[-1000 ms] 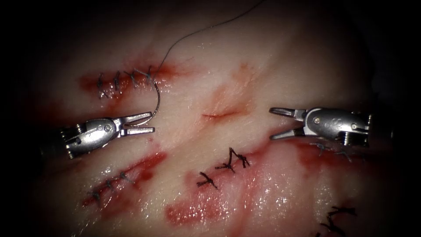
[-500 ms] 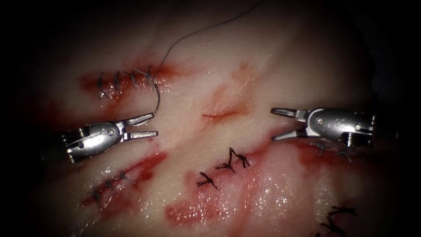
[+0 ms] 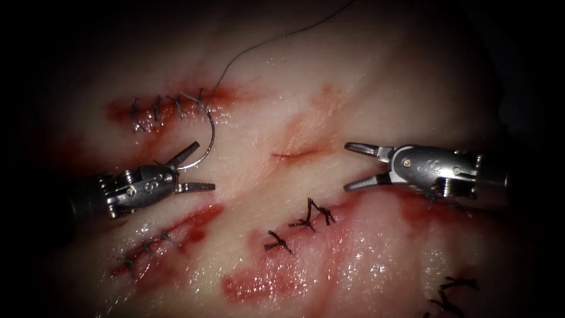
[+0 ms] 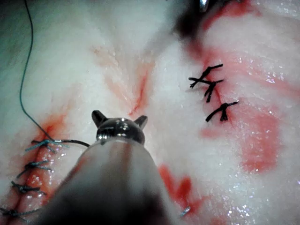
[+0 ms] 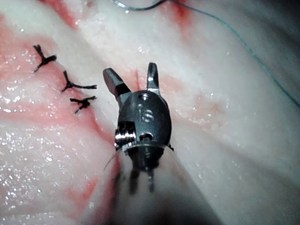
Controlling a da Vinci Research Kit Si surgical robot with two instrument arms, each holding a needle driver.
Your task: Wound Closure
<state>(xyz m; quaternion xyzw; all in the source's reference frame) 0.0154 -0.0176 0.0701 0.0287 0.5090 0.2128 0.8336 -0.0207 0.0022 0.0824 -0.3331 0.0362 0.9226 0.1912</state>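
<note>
The tissue (image 3: 329, 82) is pale with patches of red fluid (image 3: 259, 285). The small open cut (image 3: 291, 155) lies in the middle, between the two tools. The left pincer (image 3: 197, 168) is wide apart and holds nothing. The right pincer (image 3: 352, 168) is also apart and empty. The curved needle (image 3: 209, 138) lies on the tissue, left of the cut, its low end between the left pincer's jaws. In the endoscope view its thread (image 3: 265, 41) runs up from a stitched line. The right wrist view shows three dark knots (image 5: 77, 86) beside that pincer (image 5: 133, 77).

Darkness rings the endoscope view, deepest at the corners and edges. Light falls brightest across the middle, with wet glints toward the bottom. Both wrist views are strongly lit and pale. No walls, floor or furniture can be made out.
</note>
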